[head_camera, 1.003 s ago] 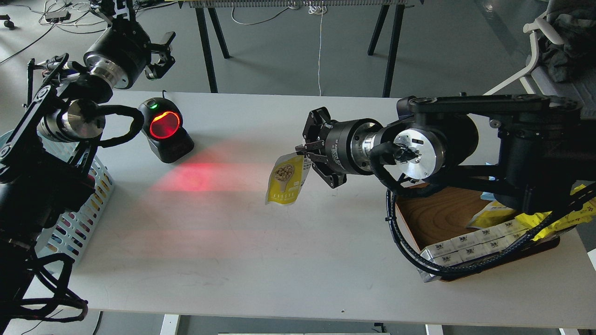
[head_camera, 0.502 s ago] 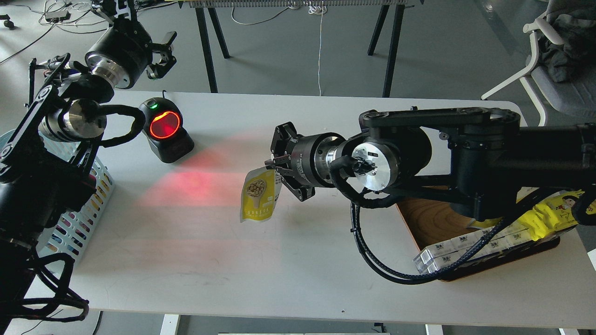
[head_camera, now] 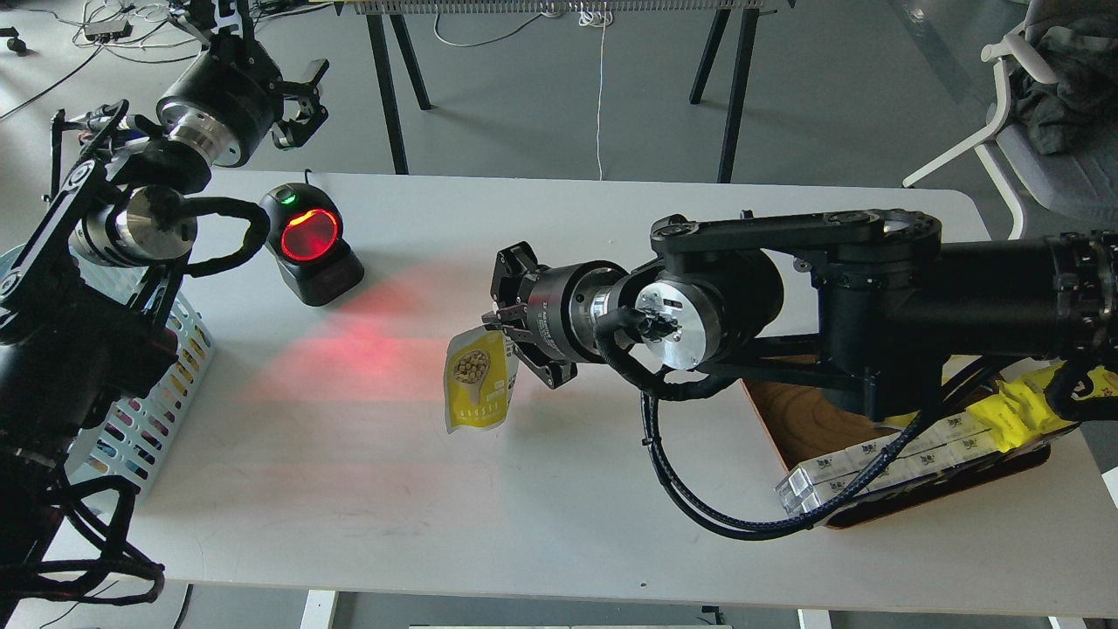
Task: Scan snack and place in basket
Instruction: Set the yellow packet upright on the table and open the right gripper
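The snack [head_camera: 477, 381] is a small yellow pouch with a round picture of nuts. It hangs above the table's middle from my right gripper [head_camera: 500, 325], which is shut on its top edge. The pouch's front faces up, not toward the black scanner [head_camera: 311, 243], whose red window glows and throws red light on the table toward the pouch. My left gripper [head_camera: 301, 105] is raised beyond the table's far left edge, empty, with its fingers apart. The light blue lattice basket [head_camera: 144, 411] stands at the table's left edge, mostly hidden behind my left arm.
A brown wooden tray [head_camera: 808, 419] at the right holds white boxes [head_camera: 882, 454] and bright yellow packets [head_camera: 1017, 406], partly covered by my right arm. Black table legs and cables are on the floor behind. A chair [head_camera: 1035, 114] stands at the far right.
My right gripper has carried the snack leftward across the table, closer to the scanner's red beam. The left arm has stayed still.
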You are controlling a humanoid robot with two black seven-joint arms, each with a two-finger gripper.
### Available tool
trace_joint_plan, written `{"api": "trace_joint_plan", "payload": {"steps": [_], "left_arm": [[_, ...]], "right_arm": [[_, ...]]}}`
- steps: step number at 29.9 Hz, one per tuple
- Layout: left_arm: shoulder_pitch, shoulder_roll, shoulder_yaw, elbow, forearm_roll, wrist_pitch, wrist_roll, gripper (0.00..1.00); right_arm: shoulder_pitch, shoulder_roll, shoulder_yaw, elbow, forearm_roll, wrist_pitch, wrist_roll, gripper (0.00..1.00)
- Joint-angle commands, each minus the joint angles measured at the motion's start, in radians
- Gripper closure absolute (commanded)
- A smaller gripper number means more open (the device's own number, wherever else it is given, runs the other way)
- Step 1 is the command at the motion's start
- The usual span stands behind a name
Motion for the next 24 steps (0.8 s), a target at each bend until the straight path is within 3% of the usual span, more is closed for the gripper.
{"api": "trace_joint_plan", "payload": {"steps": [1, 14, 21, 24], "left_arm": [[0.002, 0.000, 0.000, 0.001, 0.000, 0.000, 0.000, 0.00], [0.002, -0.001, 0.000, 0.001, 0.000, 0.000, 0.000, 0.00], [0.002, 0.003, 0.000, 0.001, 0.000, 0.000, 0.000, 0.00], [0.002, 0.005, 0.000, 0.001, 0.000, 0.000, 0.000, 0.00]], "right_arm": [[0.004, -0.006, -0.011, -0.003, 0.000, 0.000, 0.000, 0.99], [0.028, -0.024, -0.083, -0.025, 0.000, 0.000, 0.001, 0.97], [0.048, -0.038, -0.086, -0.025, 0.002, 0.000, 0.000, 0.47], [0.057, -0.052, -0.085, -0.025, 0.002, 0.000, 0.001, 0.30]]}}
